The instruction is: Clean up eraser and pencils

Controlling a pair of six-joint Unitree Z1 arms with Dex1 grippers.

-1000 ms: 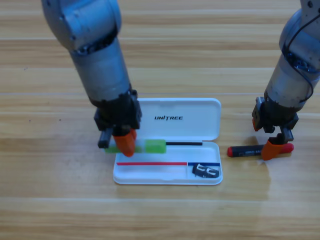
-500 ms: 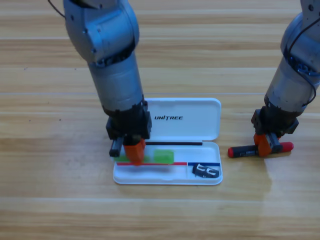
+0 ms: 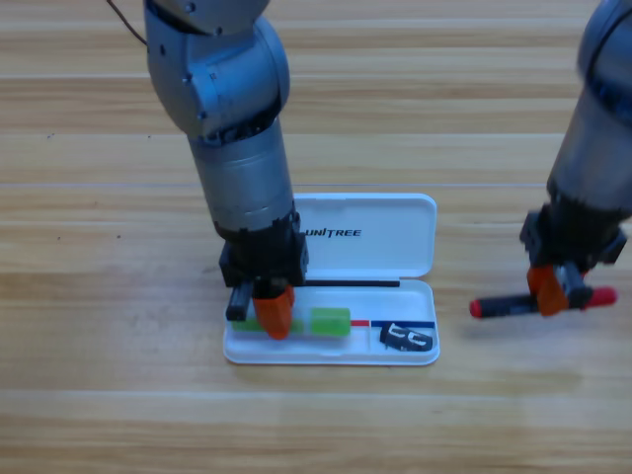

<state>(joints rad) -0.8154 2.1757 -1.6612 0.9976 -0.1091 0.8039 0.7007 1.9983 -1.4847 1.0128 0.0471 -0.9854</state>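
Observation:
The pale green pencil (image 3: pixel 331 322) lies along the tray of the open white case (image 3: pixel 383 259), its bright green end pointing right. My left gripper (image 3: pixel 276 316) points down over the tray's left part and is shut on this pencil. The black eraser (image 3: pixel 406 339) rests in the tray's right compartment. Right of the case, my right gripper (image 3: pixel 549 290) is shut on the middle of the black pencil (image 3: pixel 504 306). That pencil's red ends stick out on both sides, and it hangs level just above the table.
The case's lid lies flat behind the tray, printed side up. Bare wooden table (image 3: pixel 118 395) surrounds the case on the left, in front and between the case and the right gripper.
My left gripper carried the green pencil right and forward, down into the tray. My right gripper closed on the black pencil, then lifted it and shifted it to the right.

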